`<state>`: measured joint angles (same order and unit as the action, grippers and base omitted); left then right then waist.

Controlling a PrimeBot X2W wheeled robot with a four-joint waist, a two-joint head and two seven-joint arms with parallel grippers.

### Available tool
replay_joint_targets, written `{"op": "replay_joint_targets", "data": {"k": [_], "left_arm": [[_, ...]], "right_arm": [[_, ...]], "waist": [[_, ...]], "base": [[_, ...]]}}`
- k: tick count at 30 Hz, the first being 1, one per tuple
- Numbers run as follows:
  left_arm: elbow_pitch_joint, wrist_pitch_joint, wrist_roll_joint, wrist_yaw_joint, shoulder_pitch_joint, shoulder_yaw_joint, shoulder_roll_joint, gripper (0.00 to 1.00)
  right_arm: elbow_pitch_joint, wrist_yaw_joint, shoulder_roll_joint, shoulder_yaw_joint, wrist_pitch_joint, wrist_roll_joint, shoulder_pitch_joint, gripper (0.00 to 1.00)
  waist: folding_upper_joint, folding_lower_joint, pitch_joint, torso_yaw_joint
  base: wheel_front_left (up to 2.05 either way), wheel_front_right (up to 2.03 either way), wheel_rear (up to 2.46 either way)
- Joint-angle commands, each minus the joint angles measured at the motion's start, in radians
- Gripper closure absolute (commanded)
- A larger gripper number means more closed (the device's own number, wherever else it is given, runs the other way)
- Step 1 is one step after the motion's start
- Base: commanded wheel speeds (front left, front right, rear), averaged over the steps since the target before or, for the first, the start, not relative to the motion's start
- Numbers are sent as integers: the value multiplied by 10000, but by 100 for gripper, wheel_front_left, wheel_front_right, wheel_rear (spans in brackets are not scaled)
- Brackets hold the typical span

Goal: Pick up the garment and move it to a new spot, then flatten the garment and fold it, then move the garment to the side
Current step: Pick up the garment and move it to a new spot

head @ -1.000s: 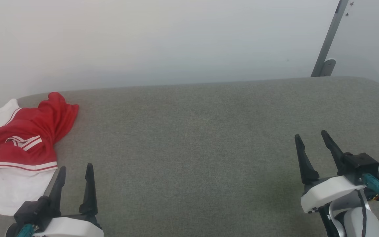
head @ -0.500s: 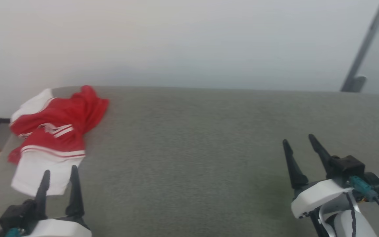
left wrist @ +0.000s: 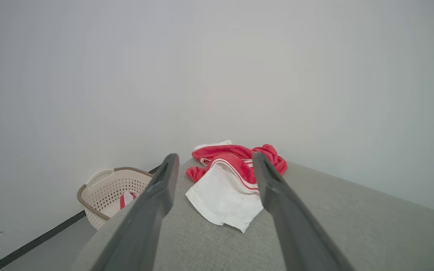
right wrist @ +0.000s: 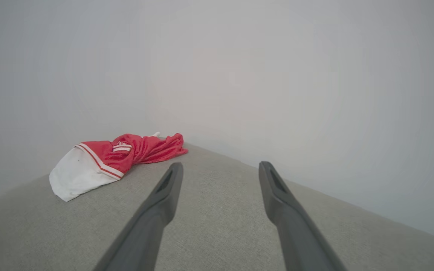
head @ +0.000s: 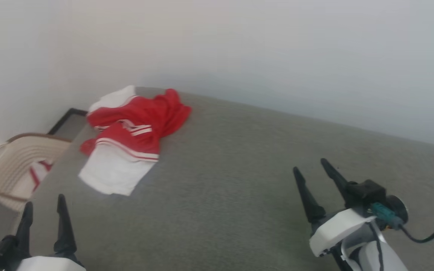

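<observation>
Evidently pickup has not yet begun: the crumpled red-and-white jersey garment [head: 134, 128] lies at the far-left corner of the grey fabric counter [head: 239, 188]. The left gripper [head: 44, 200] and right gripper [head: 309, 165] hang spread wide and empty. The next move calls for reaching leftward and pinching the cloth.

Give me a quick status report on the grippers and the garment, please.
Left gripper open, empty. Right gripper open, empty. Garment crumpled at grey surface's far left corner, untouched. Basket on floor to the left of it, not in the way.

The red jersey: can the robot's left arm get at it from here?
Probably yes. The left gripper is open and points toward the jersey, with only bare grey cushion between them. It would need to move forward.
</observation>
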<state>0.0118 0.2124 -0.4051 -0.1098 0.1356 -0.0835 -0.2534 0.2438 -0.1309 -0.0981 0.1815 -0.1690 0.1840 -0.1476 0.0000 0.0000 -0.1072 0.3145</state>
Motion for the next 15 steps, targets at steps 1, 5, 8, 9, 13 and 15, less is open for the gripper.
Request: {"op": "replay_joint_targets", "data": {"k": [1, 5, 8, 9, 13, 15], "left_arm": [[119, -66, -20, -85, 138, -72, -42, 0], [351, -192, -42, -190, 292, -110, -67, 0], [502, -258, -80, -249, 302, -104, -47, 0], [535, -266, -105, -262, 319, -113, -32, 0], [650, -322, -266, -296, 254, -185, -6, 0], [653, -343, -331, -302, 186, -213, -2, 0]], "right_arm": [[77, 3, 28, 112, -76, 73, -68, 0], [184, 3, 49, 318, -124, 155, -191, 0], [306, 3, 48, 358, -183, 196, -221, 0], [337, 3, 49, 372, -198, 199, -230, 0], [364, 3, 10, 409, -205, 223, -275, 0], [363, 3, -19, 414, -188, 227, -297, 0]], "waist": [[0, 0, -113, 483], [0, 0, -138, 861], [0, 0, -128, 1035], [0, 0, -121, 1066], [0, 0, -30, 1080], [0, 0, 9, 1047]], "base": [[0, 0, 0], [0, 0, 0], [0, 0, 0], [0, 0, 0], [0, 0, 0], [0, 0, 0]]}}
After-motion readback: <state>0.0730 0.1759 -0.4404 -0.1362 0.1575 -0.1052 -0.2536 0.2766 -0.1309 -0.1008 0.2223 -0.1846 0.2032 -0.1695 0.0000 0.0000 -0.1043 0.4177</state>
